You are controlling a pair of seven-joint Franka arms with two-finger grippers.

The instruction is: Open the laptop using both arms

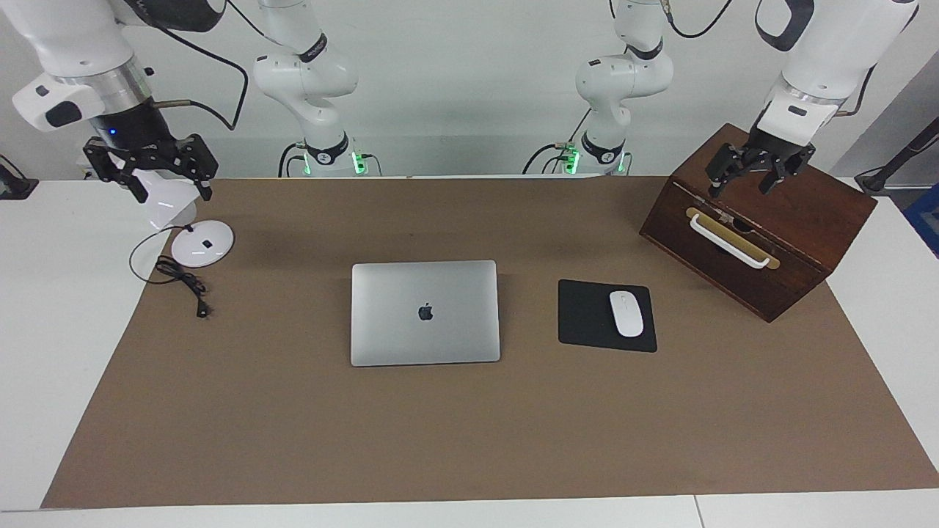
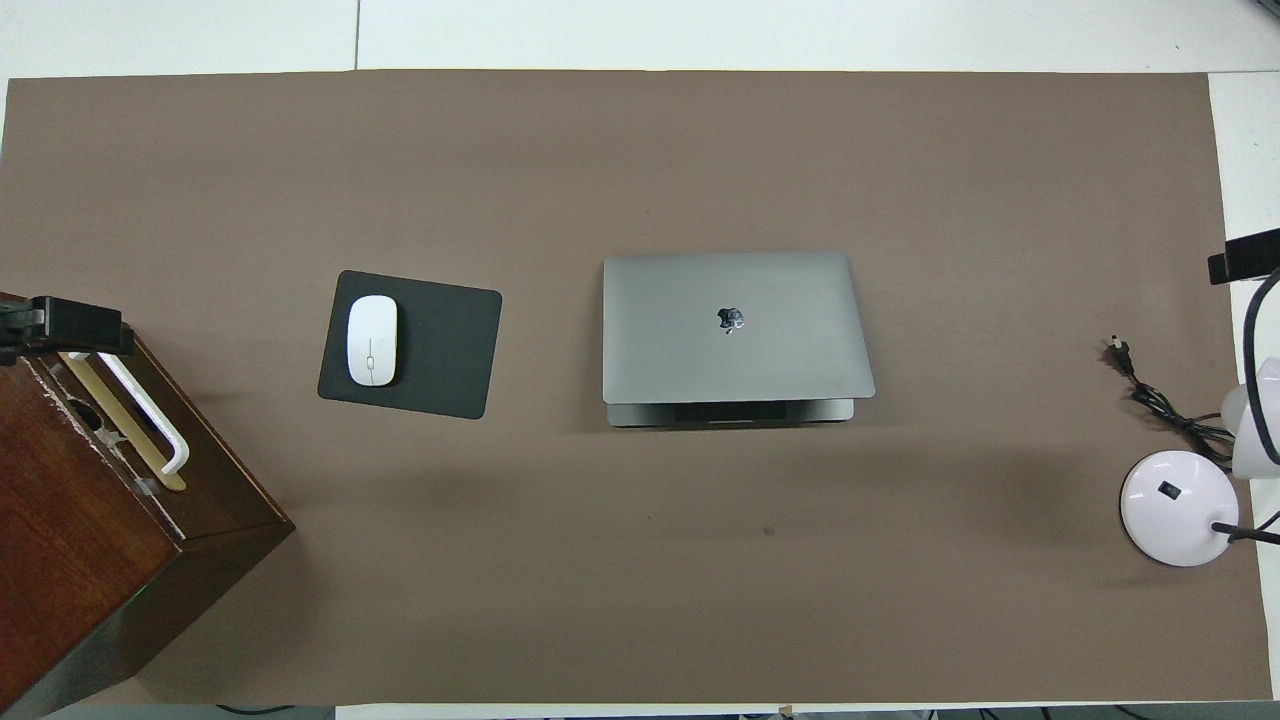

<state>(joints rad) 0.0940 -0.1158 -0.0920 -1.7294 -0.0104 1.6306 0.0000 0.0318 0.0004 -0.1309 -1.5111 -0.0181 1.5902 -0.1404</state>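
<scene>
The laptop [image 1: 425, 312] lies partly open in the middle of the brown surface [image 1: 469, 440]. At its 3 o'clock in the facing view sits a white mouse [image 1: 626, 313] on a black mouse pad [image 1: 587, 315]. The left gripper [image 1: 742, 181] hangs spread wide and empty over the wooden box [image 1: 807, 213]. The right gripper [image 1: 169, 187] hangs spread wide and empty over the white desk lamp [image 1: 202, 243].

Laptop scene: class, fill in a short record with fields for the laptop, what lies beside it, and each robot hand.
laptop: slim silver-grey laptop, lid partly open, flat on brown mat
beside it: white mouse on black mouse pad, toward the left arm's end
left hand: open, over dark wooden box
right hand: over white desk lamp
</scene>
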